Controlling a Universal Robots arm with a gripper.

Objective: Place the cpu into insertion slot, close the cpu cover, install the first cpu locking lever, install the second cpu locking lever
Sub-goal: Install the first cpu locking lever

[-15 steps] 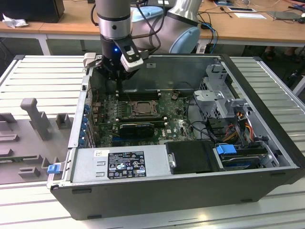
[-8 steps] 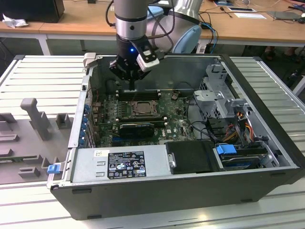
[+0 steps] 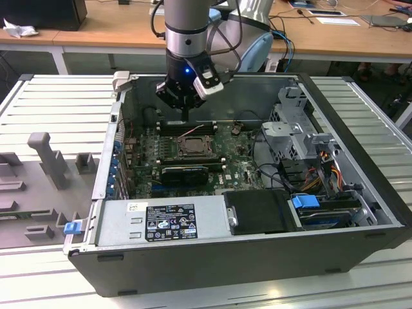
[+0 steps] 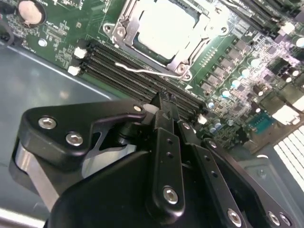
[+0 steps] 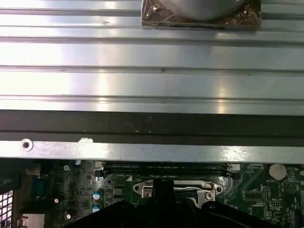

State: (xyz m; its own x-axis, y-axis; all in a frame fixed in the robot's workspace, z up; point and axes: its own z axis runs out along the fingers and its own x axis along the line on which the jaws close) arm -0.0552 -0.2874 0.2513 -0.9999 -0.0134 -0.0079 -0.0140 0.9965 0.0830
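Silver cpu cover [image 4: 124,29] down over cpu [image 4: 164,26] in insertion slot [image 3: 170,150], exterior view's centre | gripper [image 4: 164,100] pinched closed, empty, over memory slots [image 4: 118,66] | risk: tips slip off thin locking lever [image 4: 137,69], scrape board

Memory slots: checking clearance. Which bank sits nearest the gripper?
The bank between the cpu cover and the case wall, right at the tip of the gripper; the other bank lies across the cover.
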